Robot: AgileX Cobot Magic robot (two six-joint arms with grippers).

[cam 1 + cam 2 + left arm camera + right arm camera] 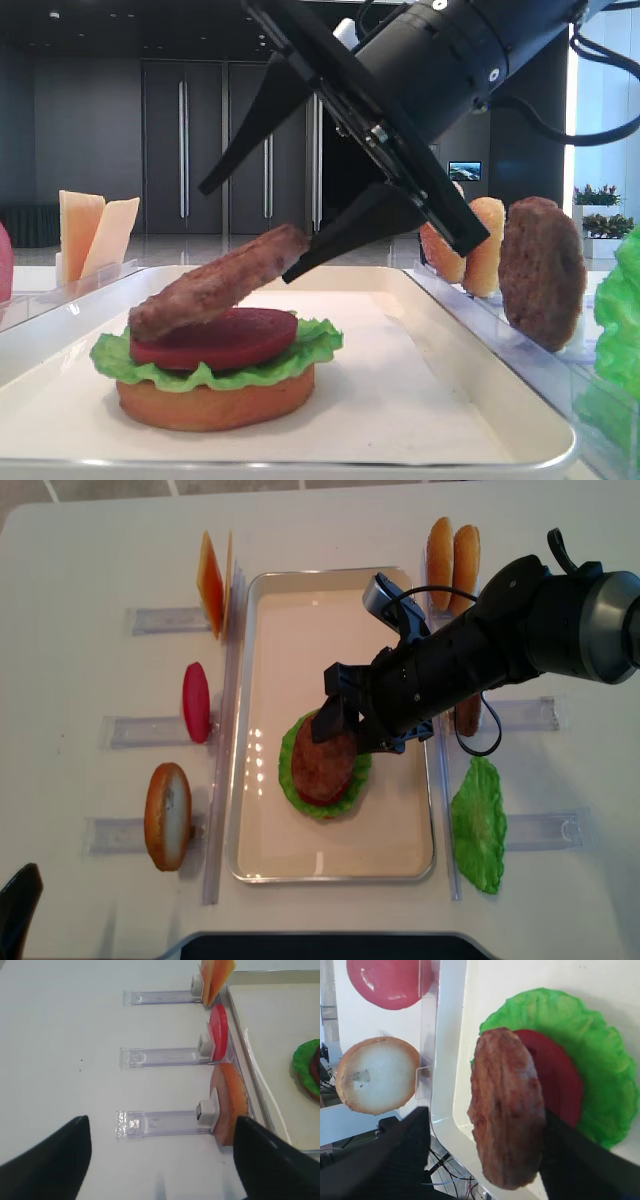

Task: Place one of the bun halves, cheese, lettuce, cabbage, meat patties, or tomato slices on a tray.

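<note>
A dim hall lies behind a white table. Tall dark double doors with long vertical silver handles fill the back wall. A small lit screen glows at right, near potted green plants beside a bright window.

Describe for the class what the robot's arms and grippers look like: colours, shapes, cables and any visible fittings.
The right arm is a thick, round, glossy black tube ending in a silver-grey collar. Black cables loop beside it, and a small grey camera module sits on top. The right gripper has two flat, matte black tapering fingers mounted on a black rail with small screws. The left gripper shows only as two dark, wedge-shaped fingers.
</note>
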